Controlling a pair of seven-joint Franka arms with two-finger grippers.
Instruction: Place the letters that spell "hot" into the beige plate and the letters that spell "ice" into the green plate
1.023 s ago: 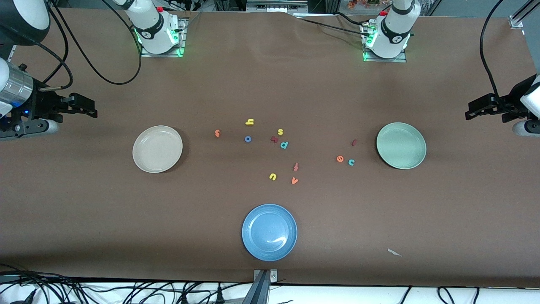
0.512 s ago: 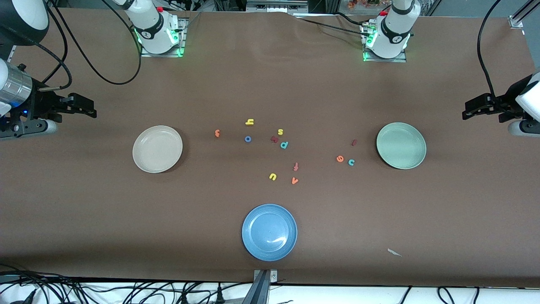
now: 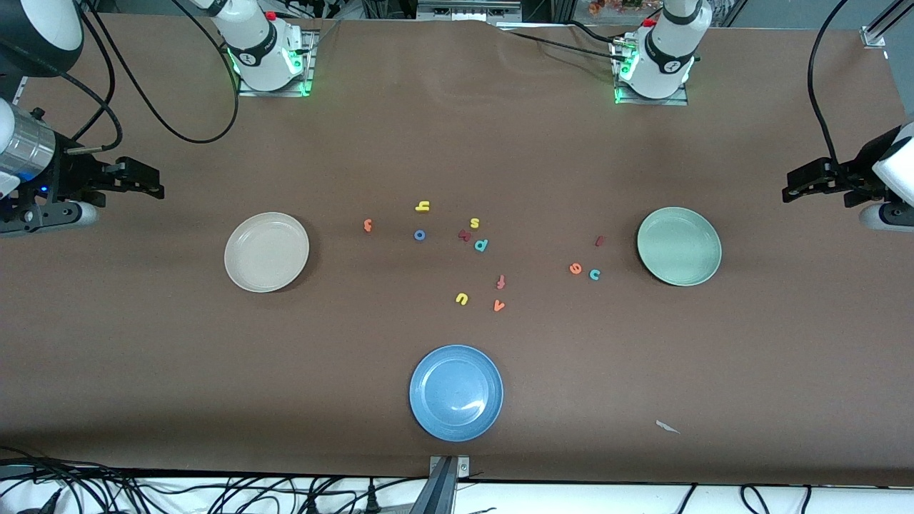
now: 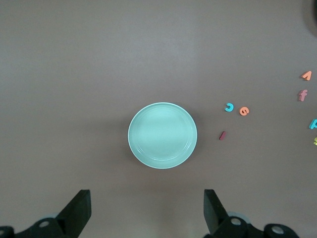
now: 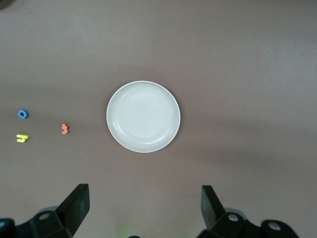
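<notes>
Round smooth green plate (image 3: 679, 246) — raised rim.

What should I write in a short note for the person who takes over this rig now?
Left gripper: open, holds nothing, up at the left arm's end of the table. Right gripper: open, holds nothing, up at the right arm's end.
Yellow h, blue o and orange t lie on the table beside the beige plate.
Dark red i, teal c and orange e lie beside the green plate.
Done: nothing, both plates hold no letters.
Left: all six letters.
</notes>
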